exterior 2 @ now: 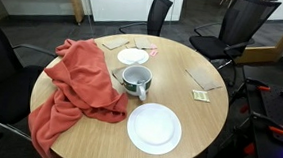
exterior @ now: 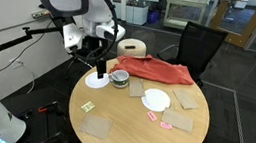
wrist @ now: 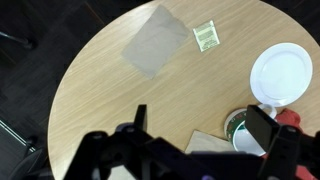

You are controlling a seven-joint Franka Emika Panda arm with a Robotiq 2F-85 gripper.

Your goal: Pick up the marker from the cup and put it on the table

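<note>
The cup [exterior: 119, 77] stands near the middle of the round tan table [exterior: 129, 132], next to a red cloth. It shows in both exterior views [exterior 2: 136, 82]. I cannot make out the marker in it. My gripper [exterior: 95, 51] hangs high above the table, a little to the side of the cup. In the wrist view my gripper [wrist: 200, 122] is open and empty, and the cup [wrist: 238, 128] lies by one finger, partly hidden behind it.
A red cloth [exterior 2: 76, 89] drapes over the table edge. White plates [exterior 2: 154, 128] [exterior 2: 133, 56] [wrist: 282, 75] lie around the cup. Grey napkins [wrist: 155, 42] and a yellow-green paper scrap [wrist: 206, 36] lie on the table. Office chairs [exterior 2: 235, 25] stand around it.
</note>
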